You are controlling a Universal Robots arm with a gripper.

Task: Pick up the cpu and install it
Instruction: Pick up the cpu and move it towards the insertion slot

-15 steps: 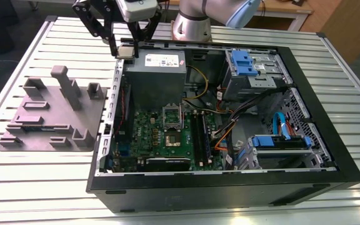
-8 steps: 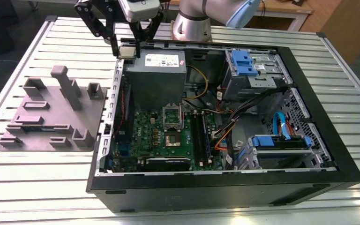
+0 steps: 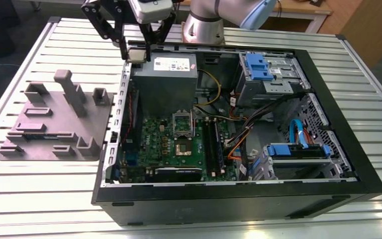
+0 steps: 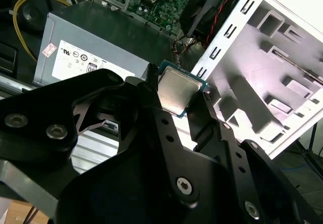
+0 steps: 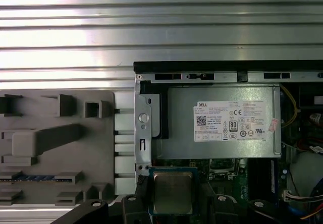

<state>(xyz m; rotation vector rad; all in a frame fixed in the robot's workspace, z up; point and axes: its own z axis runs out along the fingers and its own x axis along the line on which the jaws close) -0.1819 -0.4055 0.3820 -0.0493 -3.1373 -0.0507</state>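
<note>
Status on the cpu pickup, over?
The gripper shut on the cpu. Held in the air over the case edge, beside the power supply. Not yet at the motherboard.

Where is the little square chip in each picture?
Exterior view: the chip is in the claw, near the top.
Second wrist view: chip in the claw, mid-picture.
First wrist view: chip in the claw, close to the grey box.
Shared landmark: that white-labelled grey box.
</note>
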